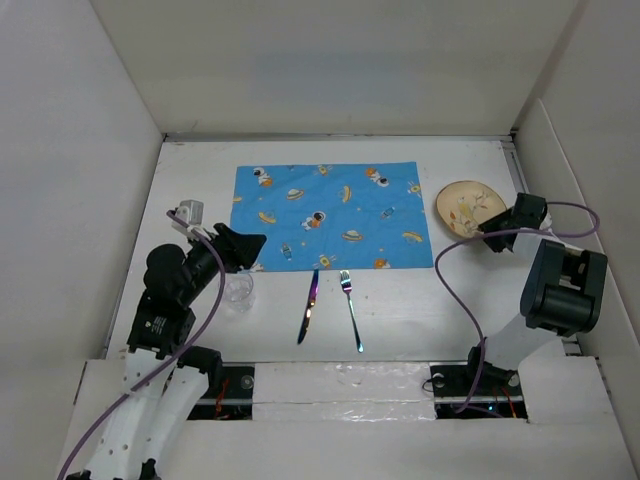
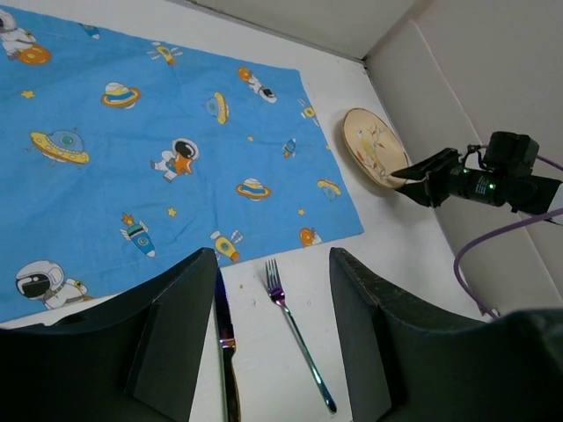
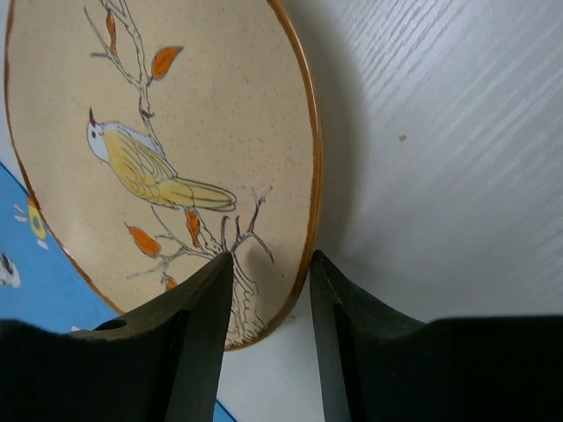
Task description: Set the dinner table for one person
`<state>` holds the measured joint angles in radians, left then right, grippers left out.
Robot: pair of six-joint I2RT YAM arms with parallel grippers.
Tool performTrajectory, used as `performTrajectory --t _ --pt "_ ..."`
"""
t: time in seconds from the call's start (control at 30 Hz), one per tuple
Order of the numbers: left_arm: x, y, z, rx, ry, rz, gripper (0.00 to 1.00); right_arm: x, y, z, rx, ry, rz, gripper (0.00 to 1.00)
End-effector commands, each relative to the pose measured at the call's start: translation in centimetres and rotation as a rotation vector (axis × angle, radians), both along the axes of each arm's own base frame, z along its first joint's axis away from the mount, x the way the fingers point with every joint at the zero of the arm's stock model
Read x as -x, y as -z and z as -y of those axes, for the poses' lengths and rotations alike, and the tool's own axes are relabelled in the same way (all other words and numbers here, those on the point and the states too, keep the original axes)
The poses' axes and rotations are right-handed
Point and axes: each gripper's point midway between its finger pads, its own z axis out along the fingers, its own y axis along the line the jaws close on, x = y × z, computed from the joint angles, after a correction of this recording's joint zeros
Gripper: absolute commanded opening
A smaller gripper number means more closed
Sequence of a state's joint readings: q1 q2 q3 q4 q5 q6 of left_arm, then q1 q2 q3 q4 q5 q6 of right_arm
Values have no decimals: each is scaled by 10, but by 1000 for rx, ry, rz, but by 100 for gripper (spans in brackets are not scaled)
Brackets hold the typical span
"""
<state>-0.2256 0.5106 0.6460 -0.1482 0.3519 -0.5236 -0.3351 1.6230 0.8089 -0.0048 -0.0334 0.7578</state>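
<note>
Left tool [image 2: 273, 255] part open, empty; knife [image 2: 226, 338] and fork [image 2: 295, 338] lie on the desk [image 2: 396, 255] ahead of it. Right tool [image 3: 270, 258] straddles the plate [image 3: 176, 132] rim; grip cannot be told.

The placemat [image 1: 330, 215] is bright blue, printed with astronauts, planets, rockets and saucers. The plate [image 1: 465, 208] is speckled cream, brown-rimmed, with a yellow bird and orange leaves. The knife [image 1: 308, 308] and fork [image 1: 351, 310] shimmer purple-blue on the white table [image 1: 400, 310].

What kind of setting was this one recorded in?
Probably a lab test cell, not a home: plain white panels box in the dinner table, robot arms are bolted to its near edge, and the placemat and plate look staged.
</note>
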Motion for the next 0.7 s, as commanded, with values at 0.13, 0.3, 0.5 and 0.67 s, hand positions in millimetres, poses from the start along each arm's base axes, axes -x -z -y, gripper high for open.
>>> performTrajectory --t 0.13,0.3,0.5,0.67 --pt "2 -56 -19 -4 -101 161 50 -23 -12 14 -60 63 -23 34" --pt "5 -66 -33 -16 -176 197 48 -28 -9 14 -78 52 -66 2" --pt "1 -48 -32 -53 -172 164 45 -15 -18 31 -70 76 88 0" --pt "-2 -44 -29 -65 -158 147 42 -11 -80 44 -22 20 397 0"
